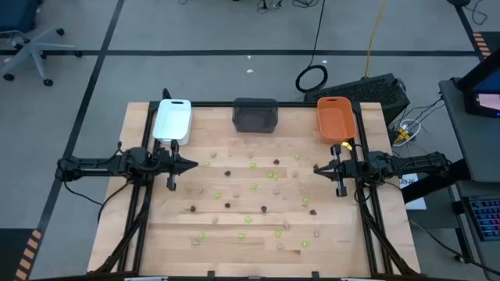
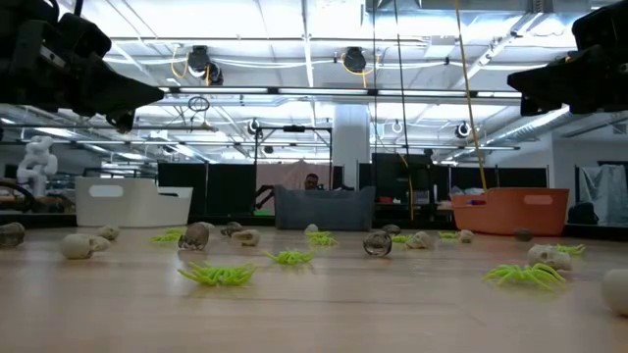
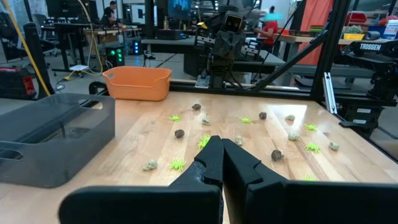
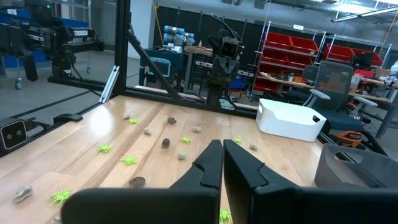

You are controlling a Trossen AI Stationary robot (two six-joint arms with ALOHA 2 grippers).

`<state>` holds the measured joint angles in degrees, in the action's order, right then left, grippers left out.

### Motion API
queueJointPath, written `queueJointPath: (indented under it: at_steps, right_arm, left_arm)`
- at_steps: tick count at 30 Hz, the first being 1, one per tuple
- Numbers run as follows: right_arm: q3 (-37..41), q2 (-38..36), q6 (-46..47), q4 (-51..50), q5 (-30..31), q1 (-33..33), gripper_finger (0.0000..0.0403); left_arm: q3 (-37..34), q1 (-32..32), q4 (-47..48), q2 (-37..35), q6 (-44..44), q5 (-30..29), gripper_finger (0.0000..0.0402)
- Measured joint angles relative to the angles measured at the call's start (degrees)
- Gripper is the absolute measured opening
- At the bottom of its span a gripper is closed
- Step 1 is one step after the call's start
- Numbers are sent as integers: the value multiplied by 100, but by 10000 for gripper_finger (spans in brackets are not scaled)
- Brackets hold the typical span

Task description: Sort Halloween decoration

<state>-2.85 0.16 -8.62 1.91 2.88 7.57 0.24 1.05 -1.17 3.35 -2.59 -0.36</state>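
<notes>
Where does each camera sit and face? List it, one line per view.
High: overhead, looking down; left gripper and right gripper flank the table.
Low: tabletop level; arms overhead.
Left wrist: past shut fingers toward the orange tray.
Right wrist: past shut fingers toward the white tray.
Shared: scattered decorations.

Pale, faintly glossy wooden table (image 1: 234, 234); smooth plastic white tray (image 1: 173, 121), dark grey tray (image 1: 255, 115) and orange tray (image 1: 335, 119).
</notes>
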Motion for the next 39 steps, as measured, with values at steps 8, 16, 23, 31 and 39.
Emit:
queueJointPath:
  at_steps: [8, 16, 23, 31, 39]
  right_arm:
    - [2, 0, 0, -2, 2, 2, 0]
    - [0, 1, -39, 13, 29, 1, 0]
    - [1, 1, 156, 20, 16, 1, 0]
    - [1, 0, 271, 22, 7, 2, 0]
    - [-99, 4, 895, 34, -136, 2, 0]
  left_arm:
    - [-1, -1, 0, 0, 0, 2, 0]
    - [-1, 0, 0, -1, 0, 1, 0]
    - [-1, -1, 0, -1, 1, 2, 0]
    - [0, -1, 0, -2, 1, 2, 0]
    - [-1, -1, -2, 0, 30, -43, 0]
